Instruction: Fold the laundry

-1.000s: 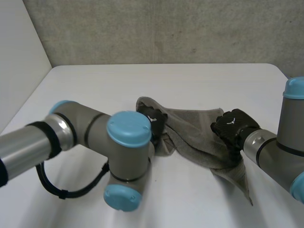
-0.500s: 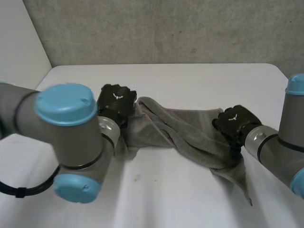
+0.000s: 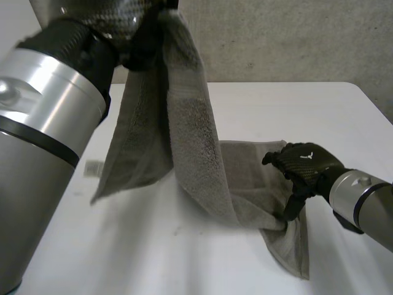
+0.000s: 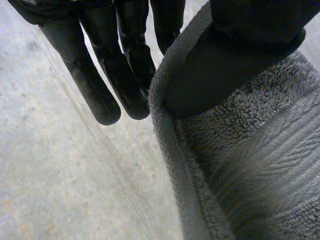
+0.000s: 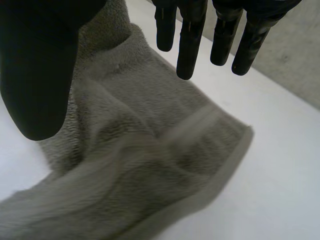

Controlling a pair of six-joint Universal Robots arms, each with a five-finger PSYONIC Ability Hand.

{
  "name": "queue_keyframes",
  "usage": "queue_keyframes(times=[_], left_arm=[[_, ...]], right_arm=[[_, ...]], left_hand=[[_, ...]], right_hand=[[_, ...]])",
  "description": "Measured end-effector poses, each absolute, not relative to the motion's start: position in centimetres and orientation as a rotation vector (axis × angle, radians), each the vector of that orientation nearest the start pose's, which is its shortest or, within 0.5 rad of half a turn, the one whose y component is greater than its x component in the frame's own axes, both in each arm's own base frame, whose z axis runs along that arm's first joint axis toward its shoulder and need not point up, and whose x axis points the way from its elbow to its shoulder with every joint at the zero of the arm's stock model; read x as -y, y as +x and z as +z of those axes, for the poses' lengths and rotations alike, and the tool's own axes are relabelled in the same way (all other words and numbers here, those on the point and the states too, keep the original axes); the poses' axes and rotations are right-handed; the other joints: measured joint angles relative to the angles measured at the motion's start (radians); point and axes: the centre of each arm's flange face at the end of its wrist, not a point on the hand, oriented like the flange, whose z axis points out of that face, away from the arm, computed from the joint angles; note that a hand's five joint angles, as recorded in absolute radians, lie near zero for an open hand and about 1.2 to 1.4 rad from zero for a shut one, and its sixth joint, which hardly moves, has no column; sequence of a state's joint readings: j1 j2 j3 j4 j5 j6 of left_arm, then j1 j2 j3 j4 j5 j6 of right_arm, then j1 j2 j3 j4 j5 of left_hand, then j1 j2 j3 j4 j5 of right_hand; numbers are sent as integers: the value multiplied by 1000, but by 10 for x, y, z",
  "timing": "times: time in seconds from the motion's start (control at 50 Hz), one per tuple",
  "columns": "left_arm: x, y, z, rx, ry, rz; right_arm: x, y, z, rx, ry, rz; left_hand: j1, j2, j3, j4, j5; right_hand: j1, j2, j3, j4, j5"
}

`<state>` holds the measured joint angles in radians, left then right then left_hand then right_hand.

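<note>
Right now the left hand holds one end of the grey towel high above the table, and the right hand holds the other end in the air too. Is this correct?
The left hand does hold one end of the grey towel high above the table, but the other end lies on the table, with the right hand resting on it; the head view shows this.

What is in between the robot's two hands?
The grey towel: in the head view it runs from the raised left hand down to the right hand.
</note>
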<state>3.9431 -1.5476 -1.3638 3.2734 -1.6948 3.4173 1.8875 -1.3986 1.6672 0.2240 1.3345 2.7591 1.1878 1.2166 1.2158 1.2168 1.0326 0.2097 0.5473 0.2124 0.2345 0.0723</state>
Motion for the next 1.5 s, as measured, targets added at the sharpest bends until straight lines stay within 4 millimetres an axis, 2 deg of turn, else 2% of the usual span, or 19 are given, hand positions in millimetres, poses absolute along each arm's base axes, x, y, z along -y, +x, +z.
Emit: queue_keyframes(times=[0.22, 0.48, 0.52, 0.54, 0.56, 0.58, 0.6, 0.66, 0.74, 0.84, 0.92, 0.94, 1.04, 1.06, 1.12, 1.22, 1.26, 1.44, 1.5], left_arm=[[143, -307, 433, -1696, 761, -2963], [155, -303, 429, -1715, 716, -2934], [161, -300, 426, -1728, 700, -2919], [166, -298, 423, -1741, 683, -2905], [173, -294, 419, -1759, 659, -2886], [177, -292, 418, -1767, 647, -2878], [182, -289, 415, -1783, 627, -2865], [197, -280, 406, -1832, 567, -2827], [211, -271, 397, -1877, 512, -2791], [233, -255, 378, -1942, 429, -2707], [250, -247, 355, -2008, 421, -2618], [254, -247, 343, -2045, 438, -2581], [261, -249, 317, -2130, 491, -2505], [263, -251, 294, -2201, 535, -2441], [264, -253, 267, -2270, 573, -2374], [265, -255, 238, -2320, 601, -2317], [267, -255, 219, -2337, 607, -2291], [284, -248, 189, -2344, 569, -2244], [289, -245, 184, -2347, 558, -2231]], right_arm=[[203, 234, 210, -2310, -854, -1379], [190, 238, 173, -2286, -848, -1261], [192, 239, 166, -2295, -853, -1243], [195, 240, 161, -2304, -856, -1231], [198, 240, 156, -2310, -863, -1221], [199, 241, 154, -2312, -866, -1219], [201, 241, 152, -2313, -874, -1219], [210, 243, 152, -2301, -919, -1252], [218, 244, 154, -2282, -970, -1300], [235, 247, 169, -2231, -1043, -1429], [251, 252, 190, -2169, -1062, -1553], [260, 255, 206, -2126, -1065, -1625], [273, 261, 233, -2054, -1062, -1733], [285, 265, 253, -2004, -1056, -1805], [298, 270, 260, -1988, -1049, -1834], [313, 274, 254, -2010, -1047, -1821], [331, 279, 234, -2076, -1046, -1773], [360, 279, 175, -2267, -1072, -1676], [370, 272, 165, -2355, -1093, -1694]], left_hand=[[0, 0, 0, 0, 0], [0, 0, 0, 0, 0], [0, 0, 0, 0, 0], [0, 0, 0, 0, 0], [0, 0, 0, 0, 0], [0, 0, 0, 0, 0], [0, 0, 0, 0, 0], [0, 0, 0, 0, 0], [0, 0, 0, 0, 0], [0, 0, 0, 0, 0], [0, 1, 0, 0, 0], [0, 1, 0, 0, 3], [0, 1, 0, 0, 3], [0, 1, 0, 0, 3], [0, 1, 0, 0, 3], [0, 1, 0, 0, 3], [0, 1, 0, 0, 3], [0, 1, 0, 0, 3], [0, 1, 0, 0, 3]], right_hand=[[0, 0, 0, 0, 0], [6, -70, 17, 10, 7], [193, -3, 243, 204, 193], [193, -3, 243, 204, 193], [440, 218, 529, 507, 473], [440, 218, 529, 507, 473], [570, 383, 706, 685, 646], [727, 599, 918, 897, 854], [730, 627, 953, 950, 891], [730, 627, 961, 951, 894], [730, 627, 966, 951, 894], [730, 627, 968, 952, 894], [730, 627, 969, 952, 894], [730, 627, 969, 952, 894], [730, 627, 969, 952, 898], [730, 627, 969, 952, 899], [730, 627, 969, 953, 899], [722, 624, 968, 950, 900], [162, -17, 337, 318, 301]])
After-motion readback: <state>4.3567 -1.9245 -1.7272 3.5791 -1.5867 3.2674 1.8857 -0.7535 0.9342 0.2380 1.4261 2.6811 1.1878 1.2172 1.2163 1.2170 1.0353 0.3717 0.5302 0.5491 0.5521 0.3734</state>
